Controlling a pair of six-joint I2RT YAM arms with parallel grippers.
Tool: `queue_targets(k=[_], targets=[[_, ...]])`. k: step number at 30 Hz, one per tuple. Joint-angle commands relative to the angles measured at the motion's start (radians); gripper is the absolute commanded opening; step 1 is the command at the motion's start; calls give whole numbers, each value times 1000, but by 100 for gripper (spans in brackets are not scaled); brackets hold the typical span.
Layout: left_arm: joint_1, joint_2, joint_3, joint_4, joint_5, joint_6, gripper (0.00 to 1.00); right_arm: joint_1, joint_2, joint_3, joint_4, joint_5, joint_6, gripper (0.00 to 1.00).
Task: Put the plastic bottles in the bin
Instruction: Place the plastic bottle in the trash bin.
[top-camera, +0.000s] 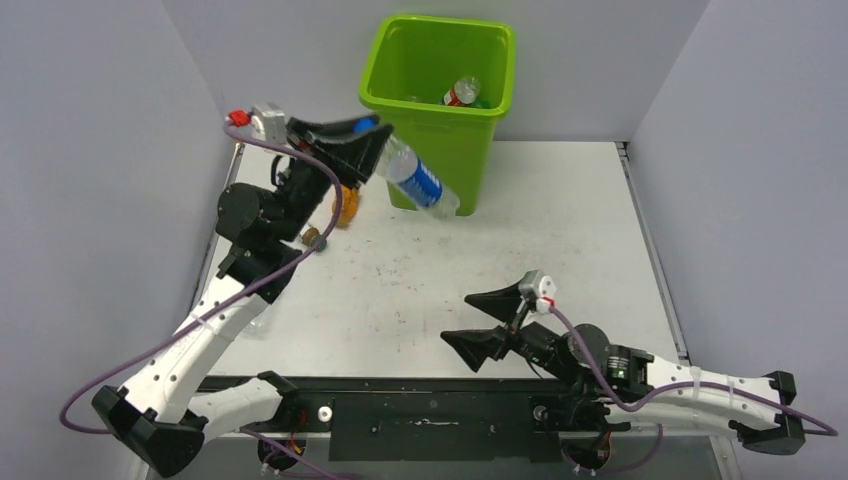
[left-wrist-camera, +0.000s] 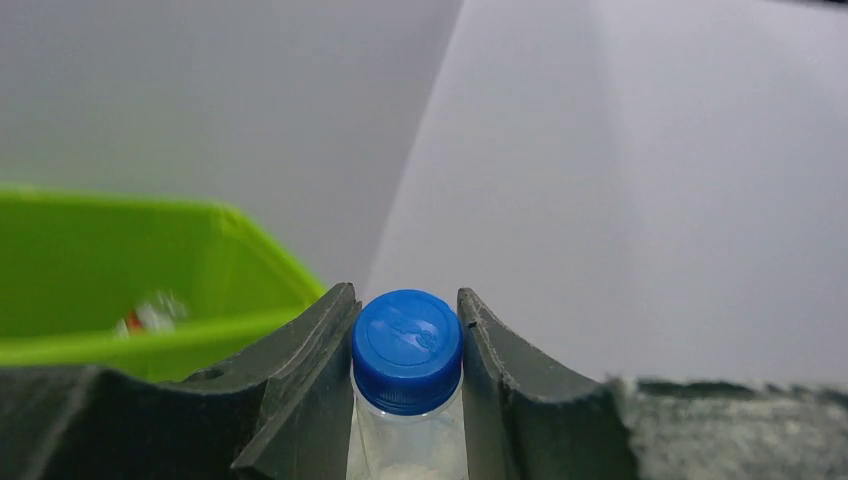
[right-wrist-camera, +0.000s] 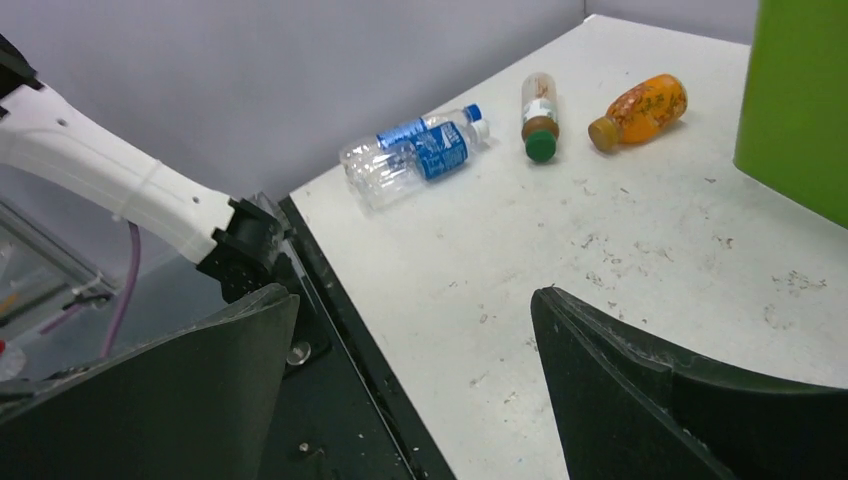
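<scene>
Bottle (top-camera: 420, 182), gripped at its neck by my left claw (top-camera: 380, 150), slants toward the bin (top-camera: 478, 150), short of its rim.

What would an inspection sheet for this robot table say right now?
Surface: white tabletop, scuffed and speckled.
Job's things: green bin has a red-labelled bottle inside; held bottle, clear with a blue label, is in the air and not yet in the bin; two blue-labelled bottles, a green-capped bottle and an orange bottle lie on the table.
Clutter: nothing seen.
Grippers: left gripper shut on the held bottle below its cap; right gripper open, empty.
Cables: a purple cable runs along each arm.
Surroundings: pale walls on three sides.
</scene>
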Motion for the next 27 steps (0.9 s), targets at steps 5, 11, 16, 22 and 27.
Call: queue_targets(k=[5, 11, 16, 22, 27], targets=[[40, 335, 403, 529, -145, 198, 0, 4, -174, -93, -150, 198, 144, 90], [47, 590, 664, 539, -117, 343, 0, 4, -166, -152, -141, 259, 187, 90], [55, 785, 829, 552, -77, 364, 0, 3, -103, -167, -102, 304, 172, 90], [52, 1025, 1114, 415, -57, 352, 0, 2, 48, -127, -54, 297, 111, 90], [50, 1101, 1167, 378, -130, 352, 43, 3, 84, -106, -43, 279, 93, 90]])
